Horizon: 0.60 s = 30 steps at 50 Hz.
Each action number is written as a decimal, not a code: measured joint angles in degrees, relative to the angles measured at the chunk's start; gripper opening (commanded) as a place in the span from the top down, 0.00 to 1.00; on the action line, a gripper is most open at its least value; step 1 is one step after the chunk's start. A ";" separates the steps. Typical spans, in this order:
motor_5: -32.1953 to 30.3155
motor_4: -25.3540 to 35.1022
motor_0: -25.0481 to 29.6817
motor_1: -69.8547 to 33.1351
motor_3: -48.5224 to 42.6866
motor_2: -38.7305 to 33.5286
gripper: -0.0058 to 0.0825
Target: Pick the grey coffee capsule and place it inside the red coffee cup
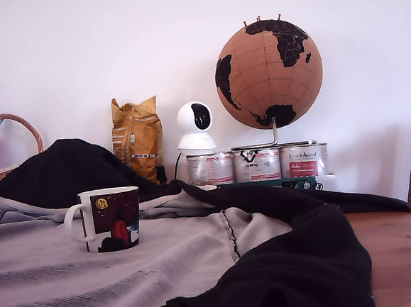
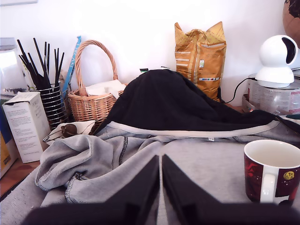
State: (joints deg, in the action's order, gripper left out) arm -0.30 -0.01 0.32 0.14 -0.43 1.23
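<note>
- One cup (image 1: 109, 219) is standing upright on the grey cloth (image 1: 94, 276), handle facing the exterior view's left.
- Gripper (image 2: 161, 161) is hovering near it, fingers nearly touching, gripping nothing.
- Capsule is not showing in either view.

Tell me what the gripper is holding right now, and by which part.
Nothing that can be seen. In the wrist view the gripper has its fingers closed almost together above the grey cloth, with nothing visible between them. No capsule shows in either view.
</note>
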 measured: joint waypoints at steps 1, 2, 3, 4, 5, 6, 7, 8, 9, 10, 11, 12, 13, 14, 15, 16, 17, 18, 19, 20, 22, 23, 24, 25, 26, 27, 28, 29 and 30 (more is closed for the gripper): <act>0.04 0.13 -0.04 0.00 -0.02 0.00 0.96; 0.94 1.09 -0.42 0.02 -0.44 0.02 0.96; 2.97 2.95 -0.94 0.04 -1.70 0.33 0.96; 4.96 4.48 -1.53 0.04 -3.13 0.61 0.96; 6.91 5.11 -2.01 0.04 -4.44 0.81 0.96; 8.76 5.66 -2.29 0.04 -5.88 0.94 0.96; 9.70 6.03 -2.43 0.04 -6.86 0.94 0.96; 10.71 6.23 -2.54 0.04 -7.69 0.94 0.96; 10.99 6.56 -2.58 0.04 -8.11 0.94 0.96; 11.65 6.88 -2.60 0.04 -8.31 0.94 0.96; 12.07 7.19 -2.60 0.04 -8.33 0.94 0.96; 12.35 7.63 -2.60 0.04 -8.24 0.94 0.96; 12.81 8.00 -2.60 0.04 -8.11 0.94 0.96; 13.31 8.63 -2.60 0.04 -7.98 0.94 0.96; 13.60 9.16 -2.60 0.04 -7.96 0.94 0.96; 13.92 9.64 -2.58 0.04 -7.98 0.94 0.95; 14.19 10.01 -2.60 0.04 -7.96 0.94 0.94; 14.62 10.29 -2.58 0.02 -7.93 0.94 0.93; 14.91 10.43 -2.58 0.02 -7.93 0.94 0.92; 14.97 10.47 -2.58 0.00 -7.91 0.94 0.91; 15.12 10.47 -2.58 -0.04 -7.89 0.94 0.88; 15.15 10.47 -2.58 -0.22 -7.87 0.94 0.87; 15.15 10.45 -2.58 -0.52 -7.78 0.94 0.85; 15.15 10.40 -2.58 -0.96 -7.72 0.94 0.83; 15.15 10.32 -2.58 -1.51 -7.67 0.94 0.80; 15.15 10.10 -2.58 -2.21 -7.67 0.94 0.76; 15.15 9.92 -2.58 -2.95 -7.67 0.94 0.72; 15.15 9.68 -2.58 -3.87 -7.67 0.94 0.66; 15.15 9.49 -2.58 -4.70 -7.58 0.94 0.60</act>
State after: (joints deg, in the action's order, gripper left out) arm 14.85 9.48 -2.26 -4.56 -8.01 2.17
